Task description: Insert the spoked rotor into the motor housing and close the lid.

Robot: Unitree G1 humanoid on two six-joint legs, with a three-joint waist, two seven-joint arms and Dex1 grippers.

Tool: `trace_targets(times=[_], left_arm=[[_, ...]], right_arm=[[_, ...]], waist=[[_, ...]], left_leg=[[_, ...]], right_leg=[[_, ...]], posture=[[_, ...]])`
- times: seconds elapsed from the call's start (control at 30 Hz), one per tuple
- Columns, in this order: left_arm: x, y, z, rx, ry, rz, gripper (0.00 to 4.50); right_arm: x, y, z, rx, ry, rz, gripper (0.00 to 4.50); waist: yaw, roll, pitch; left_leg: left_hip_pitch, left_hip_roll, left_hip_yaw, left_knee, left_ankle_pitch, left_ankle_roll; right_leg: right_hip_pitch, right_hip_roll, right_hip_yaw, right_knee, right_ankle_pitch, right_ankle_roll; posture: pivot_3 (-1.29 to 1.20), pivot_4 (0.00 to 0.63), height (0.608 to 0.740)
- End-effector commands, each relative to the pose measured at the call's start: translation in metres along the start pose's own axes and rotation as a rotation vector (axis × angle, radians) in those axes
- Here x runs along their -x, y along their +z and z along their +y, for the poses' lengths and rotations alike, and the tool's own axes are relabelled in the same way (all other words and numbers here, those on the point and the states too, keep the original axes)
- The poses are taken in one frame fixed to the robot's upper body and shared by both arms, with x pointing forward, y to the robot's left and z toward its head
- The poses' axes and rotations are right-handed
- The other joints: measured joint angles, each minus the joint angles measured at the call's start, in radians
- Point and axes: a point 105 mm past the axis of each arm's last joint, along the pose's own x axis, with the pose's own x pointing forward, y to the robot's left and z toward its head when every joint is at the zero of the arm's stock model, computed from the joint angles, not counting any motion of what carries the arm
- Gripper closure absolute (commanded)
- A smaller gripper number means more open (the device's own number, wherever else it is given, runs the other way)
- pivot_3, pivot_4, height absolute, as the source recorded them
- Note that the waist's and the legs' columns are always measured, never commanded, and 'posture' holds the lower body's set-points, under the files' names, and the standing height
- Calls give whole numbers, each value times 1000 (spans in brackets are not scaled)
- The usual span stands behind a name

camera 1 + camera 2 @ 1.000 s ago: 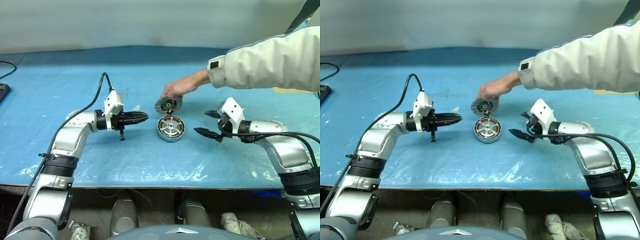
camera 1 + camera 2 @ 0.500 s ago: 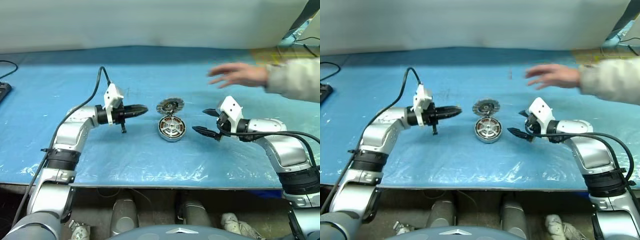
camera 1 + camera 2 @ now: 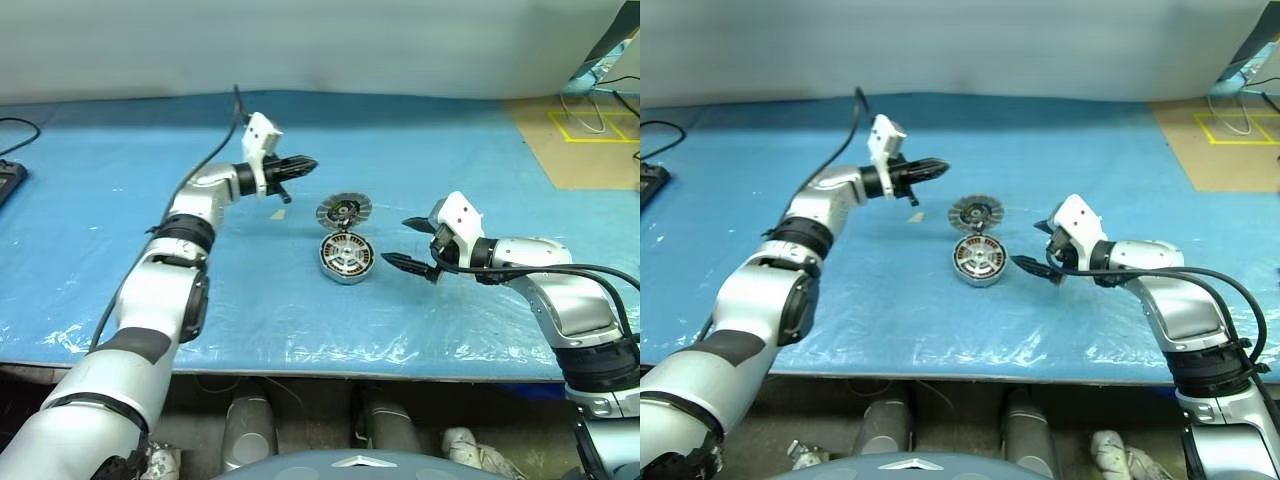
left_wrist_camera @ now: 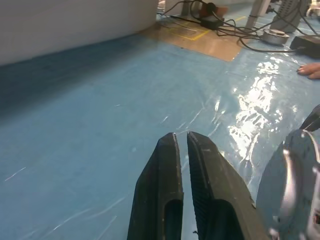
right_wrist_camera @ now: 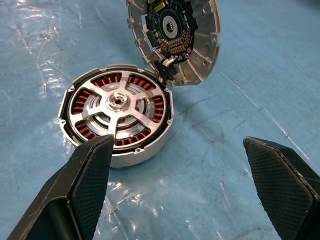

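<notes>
The person's arm that reached over the blue table (image 3: pixel 300 320) a second ago has gone. The left gripper (image 3: pixel 308 164), fingers pressed shut on nothing, has swung up and away to about ten o'clock of the motor housing (image 3: pixel 344 257). The right gripper (image 3: pixel 412 247) holds its place at three o'clock, fingers spread wide and empty. The lid (image 3: pixel 344 212) leans tilted against the housing's far edge at twelve o'clock.
</notes>
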Motion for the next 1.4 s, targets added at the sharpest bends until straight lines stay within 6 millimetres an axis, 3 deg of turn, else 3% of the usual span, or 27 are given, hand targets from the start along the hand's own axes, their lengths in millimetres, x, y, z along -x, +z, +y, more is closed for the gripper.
trace_targets(times=[0.03,0.3,0.53,0.77,1.0,1.2,1.33,1.4], left_arm=[[-20,8,-12,-31,-42,1,4133],[-45,-8,-54,-91,-260,91,4133],[-40,-15,-84,-88,-517,112,4133],[-26,-39,-95,-108,-641,207,4133],[-28,-60,-99,-18,-574,181,4133],[-40,-61,-108,31,-526,115,4133],[-34,-66,-110,5,-550,118,4133],[-28,-57,-104,-6,-552,95,4133]], right_arm=[[15,9,3,16,-49,-25,139],[42,18,11,6,-130,-40,139],[58,13,15,-5,-189,-12,139],[58,13,13,-4,-206,-11,139],[52,15,6,17,-216,-16,139],[44,12,5,29,-195,-7,139],[41,16,5,36,-175,-19,139],[40,19,5,37,-166,-29,139]], waist=[[1,-1,0],[-1,-2,1],[6,-2,1],[5,-2,1],[5,-2,1],[5,-2,1],[2,-2,1],[1,-2,1]], left_leg=[[0,0,0,0,0,0],[2,0,0,-1,0,0],[3,-1,0,-1,0,0],[4,-1,0,-2,0,0],[3,-1,0,-2,0,0],[3,-1,0,-2,0,1],[3,-1,0,-3,0,1],[4,-1,0,-3,0,1]], right_leg=[[0,0,0,0,0,0],[2,0,0,-1,0,-1],[5,-2,0,-2,-1,-1],[5,-2,0,-2,-1,-1],[5,-3,0,-2,-1,-1],[5,-3,0,-2,-1,-1],[4,-3,0,-2,-1,-1],[4,-3,0,-2,-1,-1]], posture=[[0,150,740],[0,150,740],[0,150,740],[0,150,740],[0,150,740],[0,150,740],[0,150,740],[0,150,740]])
